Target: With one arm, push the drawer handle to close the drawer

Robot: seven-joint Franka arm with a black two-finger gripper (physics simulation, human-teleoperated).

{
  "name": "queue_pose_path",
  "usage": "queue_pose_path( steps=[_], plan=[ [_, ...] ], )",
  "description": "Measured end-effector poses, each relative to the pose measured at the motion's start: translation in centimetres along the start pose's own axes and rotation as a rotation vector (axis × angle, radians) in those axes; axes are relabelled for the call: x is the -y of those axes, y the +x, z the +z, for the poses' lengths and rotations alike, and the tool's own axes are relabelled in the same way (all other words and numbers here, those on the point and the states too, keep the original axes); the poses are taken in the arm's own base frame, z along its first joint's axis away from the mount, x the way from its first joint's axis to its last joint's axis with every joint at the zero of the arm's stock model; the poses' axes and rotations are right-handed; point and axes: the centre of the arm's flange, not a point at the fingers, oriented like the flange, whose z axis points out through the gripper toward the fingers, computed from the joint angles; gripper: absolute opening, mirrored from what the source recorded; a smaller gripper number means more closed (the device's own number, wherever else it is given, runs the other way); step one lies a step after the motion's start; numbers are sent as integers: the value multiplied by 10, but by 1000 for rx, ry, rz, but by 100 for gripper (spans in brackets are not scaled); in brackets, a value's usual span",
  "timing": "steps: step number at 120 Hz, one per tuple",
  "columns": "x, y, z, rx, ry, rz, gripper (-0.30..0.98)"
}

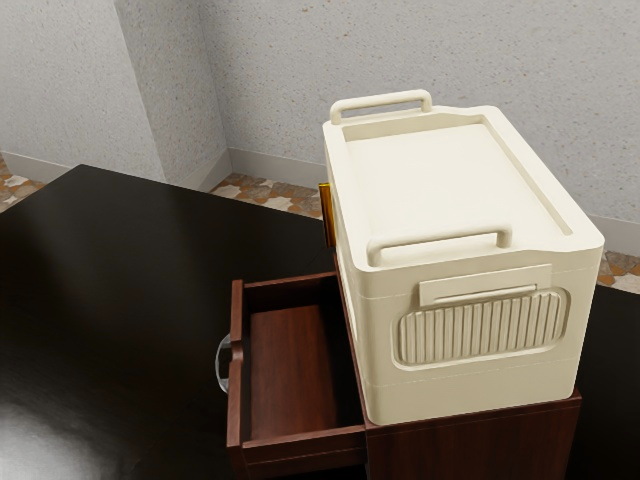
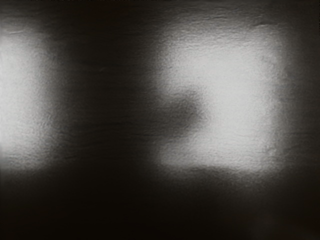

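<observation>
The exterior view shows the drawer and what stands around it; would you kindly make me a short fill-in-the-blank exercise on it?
1. The drawer is not shut but ____.
2. The drawer handle is on the side of the drawer toward the exterior view's ____.
3. The number of raised bars on top of the cream box is ____.
4. The color of the table is ____.

Missing words: open; left; two; black.
</observation>
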Motion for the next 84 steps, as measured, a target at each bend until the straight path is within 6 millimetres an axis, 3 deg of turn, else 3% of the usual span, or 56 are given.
queue_pose_path(
  steps=[20,24,26,29,33,41,48,56,72,84],
  plan=[
    [7,-5,1,-9,-13,7,69],
    [9,-9,-9,-33,-9,2,69],
    [5,-12,-30,-67,11,7,69],
    [-13,-13,-70,-135,50,36,69],
    [-43,-12,-108,-197,86,88,69],
    [-110,13,-134,-220,123,218,69],
    [-175,45,-134,-198,140,343,63],
    [-228,62,-131,-181,143,453,47],
    [-276,74,-102,-112,126,553,19],
    [-303,63,-79,-89,111,629,9]
  ],
)
